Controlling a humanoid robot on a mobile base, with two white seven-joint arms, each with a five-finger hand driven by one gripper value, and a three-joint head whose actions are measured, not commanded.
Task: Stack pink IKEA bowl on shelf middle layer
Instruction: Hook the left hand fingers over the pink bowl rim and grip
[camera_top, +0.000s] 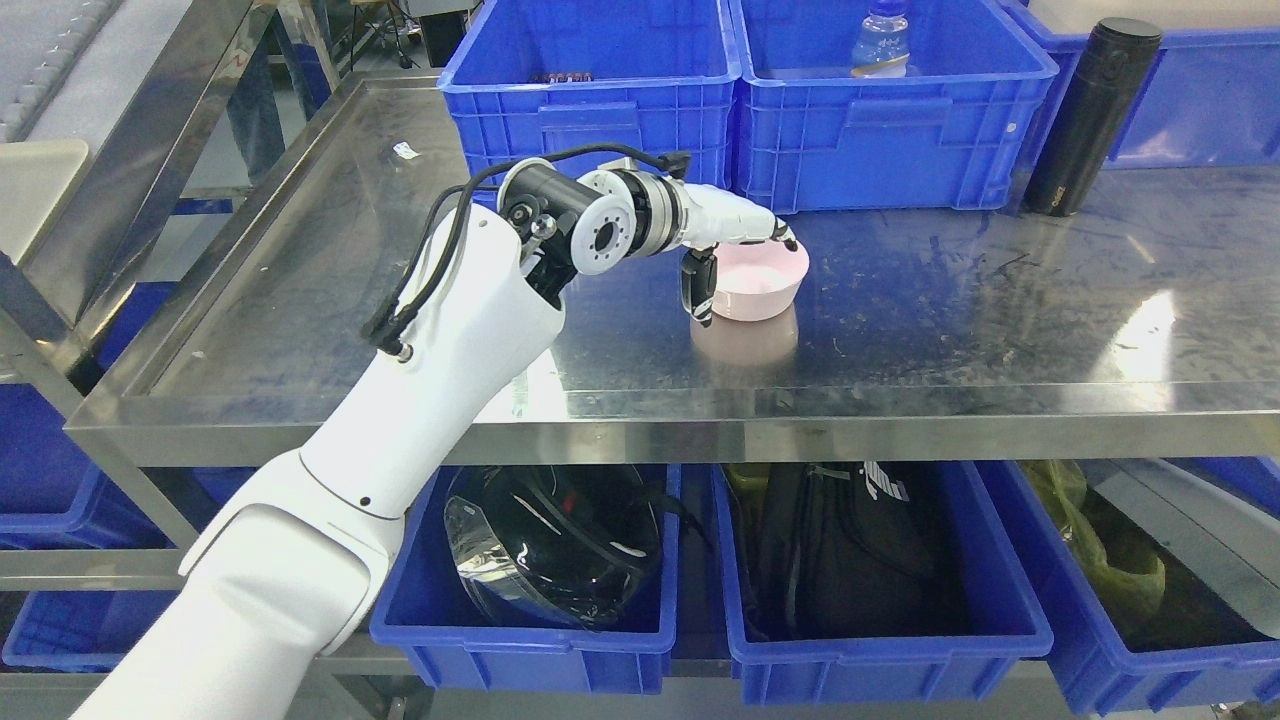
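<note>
The left hand (735, 245) reached across the steel shelf (300, 300) to the pink bowl (760, 285) at its left rim, thumb outside and fingers over the top. The bowl stood upright on the shelf, in front of two blue bins (600, 100).

The left arm (400, 400) rises from the lower left of the frame toward the centre, bent at the wrist (610, 225). The left hand (735, 235) points rightward, thumb (697, 290) hanging down, fingers (775, 232) extended and open.
</note>
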